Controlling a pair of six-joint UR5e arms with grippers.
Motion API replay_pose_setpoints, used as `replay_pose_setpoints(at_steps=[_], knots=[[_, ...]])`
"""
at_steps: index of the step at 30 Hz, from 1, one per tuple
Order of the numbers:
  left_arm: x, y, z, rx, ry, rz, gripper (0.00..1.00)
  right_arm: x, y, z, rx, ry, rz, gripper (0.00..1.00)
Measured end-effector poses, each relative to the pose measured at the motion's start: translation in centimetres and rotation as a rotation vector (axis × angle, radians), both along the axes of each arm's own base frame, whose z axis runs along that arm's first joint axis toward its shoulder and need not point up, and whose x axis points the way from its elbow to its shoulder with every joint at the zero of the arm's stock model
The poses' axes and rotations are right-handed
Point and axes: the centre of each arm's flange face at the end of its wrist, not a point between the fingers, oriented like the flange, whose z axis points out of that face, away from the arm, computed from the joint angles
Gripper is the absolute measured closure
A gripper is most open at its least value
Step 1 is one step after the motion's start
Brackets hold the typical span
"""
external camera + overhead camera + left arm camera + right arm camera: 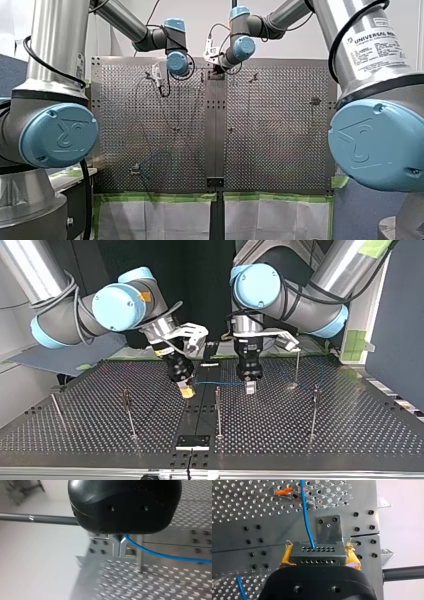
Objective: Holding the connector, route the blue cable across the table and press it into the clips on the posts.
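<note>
The connector [317, 554], a grey block with rows of holes, is gripped on its two ends between the yellow pads [352, 556] of my right pincer [318, 560]. The face from which the blue cable [306, 517] leaves is thereby left free. From that face the cable is led straight ahead of the pincer, over the perforated bench [234, 507].

In the top view the cable is seen strung almost level, just above the bench, from the connector toward 3 o'clock. There it is taken by my left pincer [249, 386], whose metal fingers are narrowed onto it. In the left wrist view the strand is seen to emerge at their base, by the black housing.

The cable is thus held at two places, presumably so that a taut, straight length, rather than a slack loop, can be lowered into a clip. The centre post [217, 410] stands at 6 o'clock of that strand, near its middle. An outer post [314, 410] is set further toward 3 o'clock. The clips themselves are too small to be made out. The cable is not seen seated on any post, so the pressing-in is judged not yet begun.
</note>
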Motion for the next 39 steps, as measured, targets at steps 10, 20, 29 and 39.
replay_pose_setpoints(at_steps=[10, 20, 29, 39], knots=[[1.9, -1.1, -2.4, 0.028, 0.001, -0.074, 1.0, -0.1, -1.1, -1.1, 0.016, -0.001, 0.017, 1.0], [4.6, -1.5, -4.5, 0.043, 0.021, -0.097, 1.0, -0.9, -2.7, -0.4, 0.01, -0.022, 0.025, 1.0], [7.0, -1.9, -4.3, 0.03, -0.001, -0.093, 1.0, -1.6, -4.1, -0.3, 0.007, -0.029, 0.017, 1.0], [9.8, -2.2, -5.1, 0.03, 0.004, -0.092, 1.0, -1.6, -6.5, -1.3, 0.008, -0.029, 0.008, 1.0]])
